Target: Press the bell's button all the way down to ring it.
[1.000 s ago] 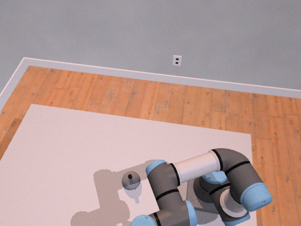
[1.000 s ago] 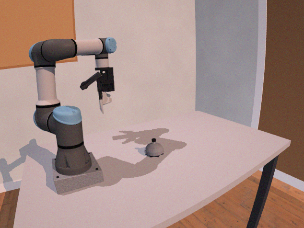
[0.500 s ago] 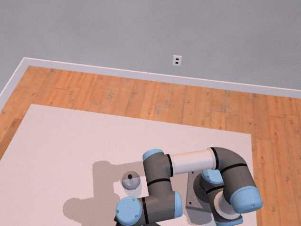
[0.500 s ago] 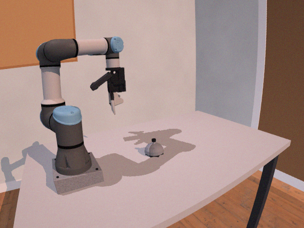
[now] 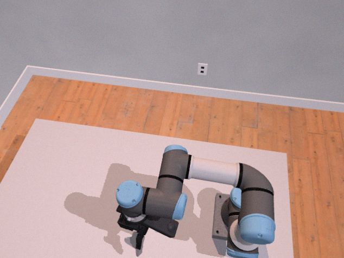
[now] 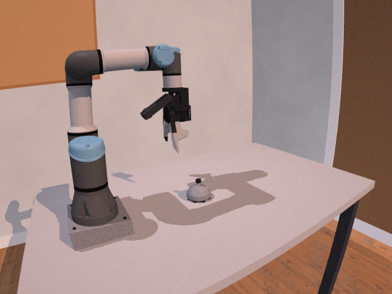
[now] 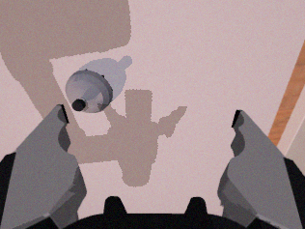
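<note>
A small silver dome bell [image 6: 198, 191] with a black button [image 6: 198, 180] on top sits on the white table, partly in the arm's shadow. In the wrist view the bell [image 7: 89, 91] lies at the upper left, with its button [image 7: 77, 104] just beyond my left fingertip. My gripper [image 6: 172, 141] hangs high above the table, up and to the left of the bell, fingers pointing down. It is wide open and empty; both fingers frame the wrist view [image 7: 150, 125]. In the top view the arm hides the bell, and the gripper [image 5: 139, 240] shows at the bottom.
The arm's base [image 6: 94, 221] is bolted to a grey block on the table's left. The table's right edge [image 7: 290, 96] shows in the wrist view, with wooden floor beyond. A wall stands behind the table.
</note>
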`<action>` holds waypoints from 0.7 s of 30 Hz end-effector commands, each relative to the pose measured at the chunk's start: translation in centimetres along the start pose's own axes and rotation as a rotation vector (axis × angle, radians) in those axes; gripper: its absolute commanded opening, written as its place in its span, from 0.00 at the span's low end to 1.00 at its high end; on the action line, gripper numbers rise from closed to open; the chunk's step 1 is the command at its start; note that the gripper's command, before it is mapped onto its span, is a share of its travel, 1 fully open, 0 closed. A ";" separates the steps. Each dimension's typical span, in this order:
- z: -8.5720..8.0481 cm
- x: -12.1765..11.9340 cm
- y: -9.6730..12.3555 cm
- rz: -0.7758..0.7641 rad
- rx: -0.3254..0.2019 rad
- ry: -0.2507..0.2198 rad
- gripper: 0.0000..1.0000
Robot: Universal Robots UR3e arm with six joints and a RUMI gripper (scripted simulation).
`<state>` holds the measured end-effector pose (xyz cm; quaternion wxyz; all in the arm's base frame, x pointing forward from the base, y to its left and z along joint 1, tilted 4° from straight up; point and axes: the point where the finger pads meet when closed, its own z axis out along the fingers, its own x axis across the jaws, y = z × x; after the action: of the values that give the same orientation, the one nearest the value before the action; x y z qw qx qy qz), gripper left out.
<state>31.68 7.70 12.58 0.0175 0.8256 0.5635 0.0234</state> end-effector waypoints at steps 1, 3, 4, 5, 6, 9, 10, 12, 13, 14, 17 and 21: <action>0.2 -3.8 2.5 -0.024 -0.002 0.011 1.00; 0.2 -5.3 3.2 -0.032 -0.003 0.010 1.00; 0.3 -6.0 3.6 -0.035 -0.003 0.010 1.00; 0.3 -6.7 3.8 -0.038 -0.003 0.010 1.00; 0.3 -7.3 4.1 -0.041 -0.004 0.010 1.00; 0.4 -9.0 4.6 -0.049 -0.005 0.009 1.00; 0.4 -9.0 4.6 -0.049 -0.005 0.009 1.00; 0.4 -9.5 4.8 -0.051 -0.006 0.009 1.00; 0.4 -9.9 4.9 -0.053 -0.006 0.008 1.00; 0.4 -10.3 5.0 -0.055 -0.006 0.008 1.00; 0.4 -11.1 5.2 -0.059 -0.007 0.008 1.00; 0.4 -11.7 5.3 -0.061 -0.007 0.007 1.00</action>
<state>32.44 -4.34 12.18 0.0182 0.8093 0.5866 0.0263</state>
